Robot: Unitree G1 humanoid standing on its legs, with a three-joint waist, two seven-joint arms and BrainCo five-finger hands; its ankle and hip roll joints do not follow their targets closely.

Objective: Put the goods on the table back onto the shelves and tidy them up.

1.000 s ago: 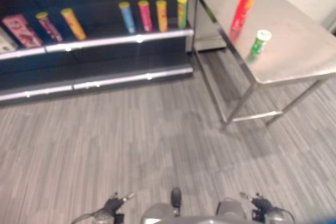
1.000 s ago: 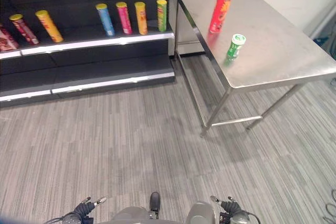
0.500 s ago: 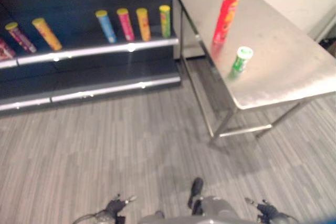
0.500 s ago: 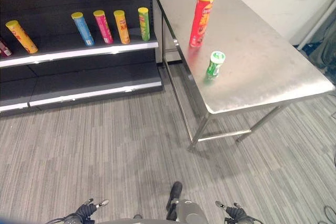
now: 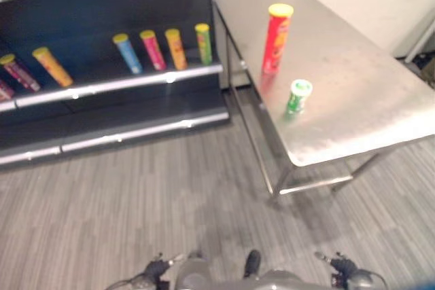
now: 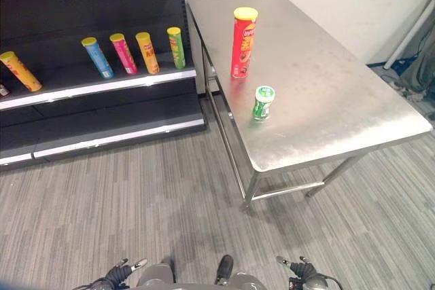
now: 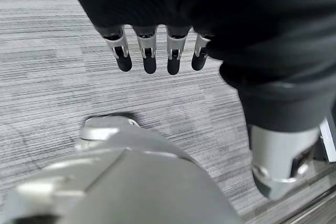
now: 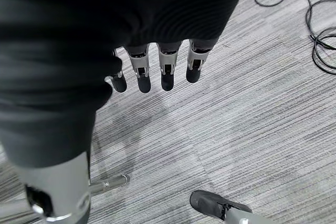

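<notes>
Goods for shelving are nowhere in your hands: the left hand (image 7: 157, 56) hangs over the grey striped floor (image 6: 136, 195) with its fingers (image 7: 148, 59) straight and relaxed, holding nothing, and the right hand (image 8: 157, 72) hangs the same way, fingers straight and loose above the floor. From the head you see both low at the near edge, left hand at the near left, right hand at the near right. Further out on your right stands the steel table (image 6: 340, 93), and on it two items stand upright: a tall red can (image 6: 242, 42) with a yellow lid toward the far side, and a short green can (image 6: 262, 102) just nearer (the two are close but apart). To the far left are the dark shelves (image 6: 102, 89), where a blue, a pink, an orange and a green can lean in a row, with one more orange can (image 6: 15, 70) well to their left.
</notes>
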